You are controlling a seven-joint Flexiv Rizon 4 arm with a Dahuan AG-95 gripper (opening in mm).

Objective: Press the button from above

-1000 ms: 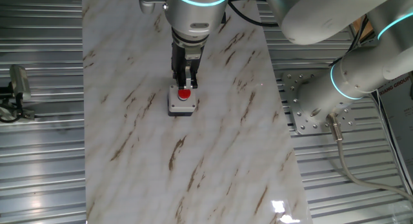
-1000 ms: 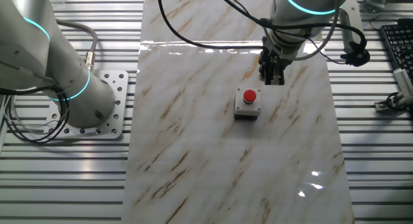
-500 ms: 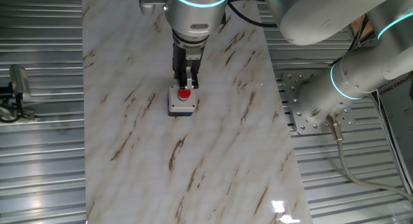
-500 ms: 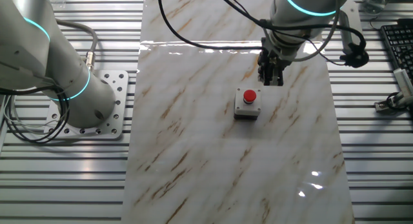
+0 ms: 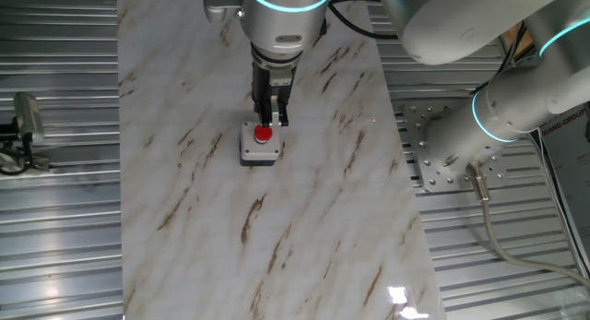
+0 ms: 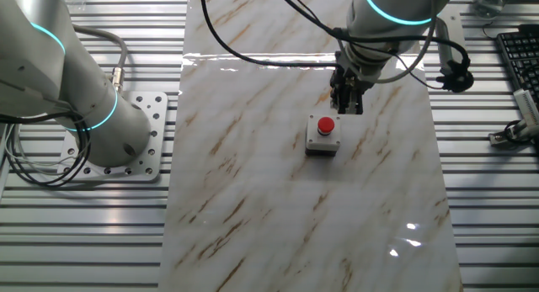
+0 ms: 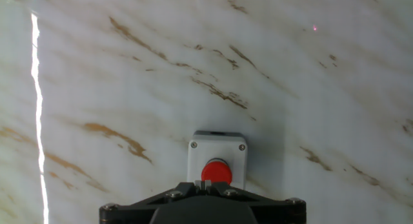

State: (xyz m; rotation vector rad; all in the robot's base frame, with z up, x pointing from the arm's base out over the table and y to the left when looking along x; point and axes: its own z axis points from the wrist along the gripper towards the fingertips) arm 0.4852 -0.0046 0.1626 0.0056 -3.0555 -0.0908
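The button is a small round red cap on a square light-grey box that stands on the marble-patterned table top. It also shows in the other fixed view and in the hand view. My gripper hangs above the table just behind the box, with its tips well above the red cap. In the other fixed view the gripper is up and to the right of the button. In the hand view the gripper has its two pads touching, so it is shut and holds nothing.
The marble sheet is bordered by ribbed metal table. My arm's base stands on a bolted plate beside the sheet. A keyboard lies at the far right edge.
The gripper has shifted slightly sideways toward the point above the button. The button box has not moved.
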